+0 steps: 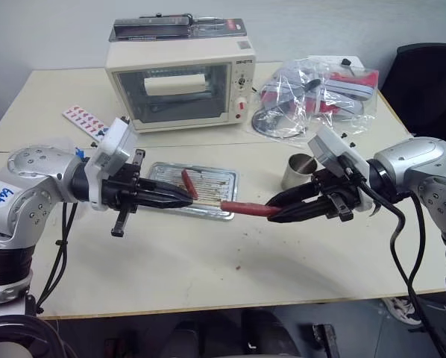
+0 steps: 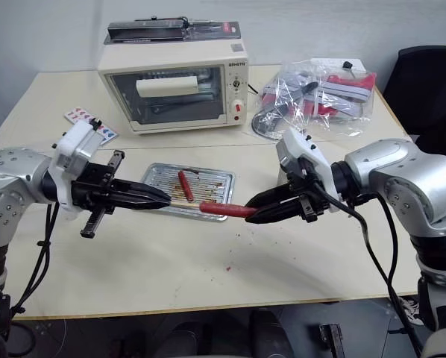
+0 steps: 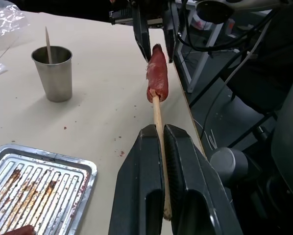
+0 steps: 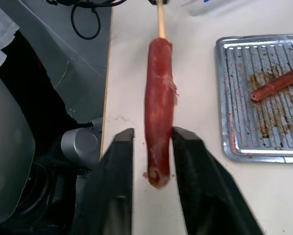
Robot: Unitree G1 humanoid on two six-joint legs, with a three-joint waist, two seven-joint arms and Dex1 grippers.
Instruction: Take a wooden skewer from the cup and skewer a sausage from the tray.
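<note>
- The tray point(image 1: 227, 179) lies on the table under the two arms, one sausage left on it.
- The right gripper point(image 4: 151, 147) has its fingers parted, flanking the skewered sausage point(image 4: 158, 105) lengthwise.
- The left gripper point(image 3: 161, 147) pinches the wooden skewer point(image 3: 158, 122), its axis running straight across to the right gripper.

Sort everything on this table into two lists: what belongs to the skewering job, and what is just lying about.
Job:
- thin pale wooden skewer, in the left hand
- red-brown sausage on the skewer, between the right hand's parted fingers
- second red-brown sausage
- stained ribbed silver metal tray
- silver metal cup

Lying about:
- cream toaster oven
- crumpled clear plastic bag
- red-and-white patterned card
</note>
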